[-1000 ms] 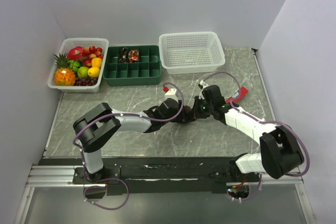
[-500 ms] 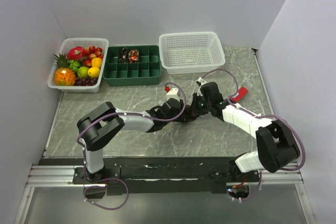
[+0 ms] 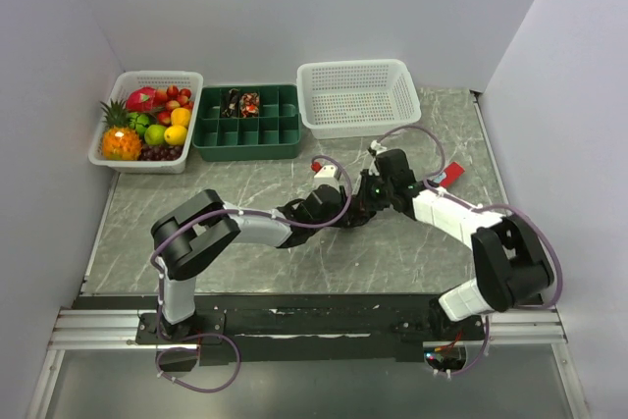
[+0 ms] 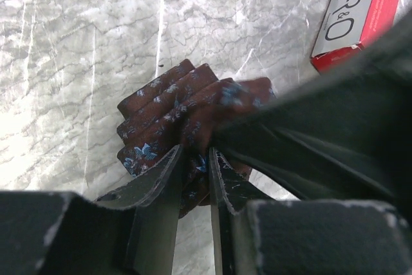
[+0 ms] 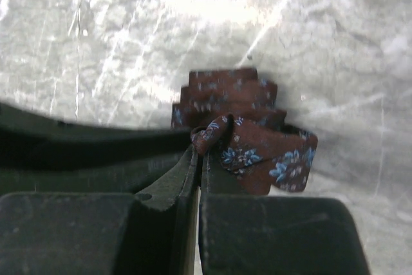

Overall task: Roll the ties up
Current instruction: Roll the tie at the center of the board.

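Observation:
One tie [image 4: 168, 104], dark red-brown with small blue flowers, lies rolled in a stepped coil on the marble table [image 3: 245, 183] at the centre. My left gripper [image 4: 195, 152] is part open at the coil's near edge, with fabric between its narrow jaws. From the opposite side, my right gripper [image 5: 198, 149] is shut on a folded end of the same tie [image 5: 228, 98]. In the top view both grippers, left [image 3: 343, 211] and right [image 3: 366, 203], meet over the tie and mostly hide it. Two rolled ties [image 3: 241, 102] sit in the green divided tray [image 3: 247, 136].
A small red flat box [image 3: 446, 177] lies on the table just right of the right arm, also in the left wrist view [image 4: 360, 11]. At the back stand a fruit basket [image 3: 147, 120] and an empty white mesh basket [image 3: 358, 95].
The left gripper's jaws have narrowed onto the tie. The right gripper has shifted slightly farther back, staying shut.

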Robot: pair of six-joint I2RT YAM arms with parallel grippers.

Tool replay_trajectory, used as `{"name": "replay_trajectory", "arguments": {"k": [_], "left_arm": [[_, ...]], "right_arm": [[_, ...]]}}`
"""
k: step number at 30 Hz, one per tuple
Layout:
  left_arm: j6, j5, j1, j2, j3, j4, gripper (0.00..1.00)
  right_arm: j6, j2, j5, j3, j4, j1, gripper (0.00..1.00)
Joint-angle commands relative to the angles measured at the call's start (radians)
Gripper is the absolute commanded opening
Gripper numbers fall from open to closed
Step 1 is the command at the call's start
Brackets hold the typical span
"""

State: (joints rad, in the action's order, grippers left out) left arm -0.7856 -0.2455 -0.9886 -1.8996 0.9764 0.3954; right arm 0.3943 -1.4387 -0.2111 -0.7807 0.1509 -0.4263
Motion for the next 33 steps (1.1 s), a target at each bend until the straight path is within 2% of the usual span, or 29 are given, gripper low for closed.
{"name": "replay_trajectory", "arguments": {"k": [1,11,25,31,33], "left_arm": [[0.022,0.041,-0.03,-0.087,-0.044,-0.178,0.28],[0.011,0.032,-0.028,-0.056,-0.073,-0.164,0.29],[-0.047,-0.034,-0.027,0.102,-0.157,-0.179,0.3],[-0.127,-0.046,-0.028,0.177,-0.225,-0.165,0.28],[-0.147,-0.057,-0.028,0.212,-0.254,-0.144,0.25]], "right_arm": [[-0.023,-0.077,-0.085,-0.081,-0.011,-0.019,0.0],[-0.025,-0.193,-0.004,-0.127,0.099,-0.083,0.0],[0.07,-0.106,0.006,-0.017,0.147,-0.123,0.0],[0.107,-0.106,0.016,0.032,0.133,-0.132,0.0],[0.115,-0.108,0.021,0.037,0.128,-0.132,0.0]]}}
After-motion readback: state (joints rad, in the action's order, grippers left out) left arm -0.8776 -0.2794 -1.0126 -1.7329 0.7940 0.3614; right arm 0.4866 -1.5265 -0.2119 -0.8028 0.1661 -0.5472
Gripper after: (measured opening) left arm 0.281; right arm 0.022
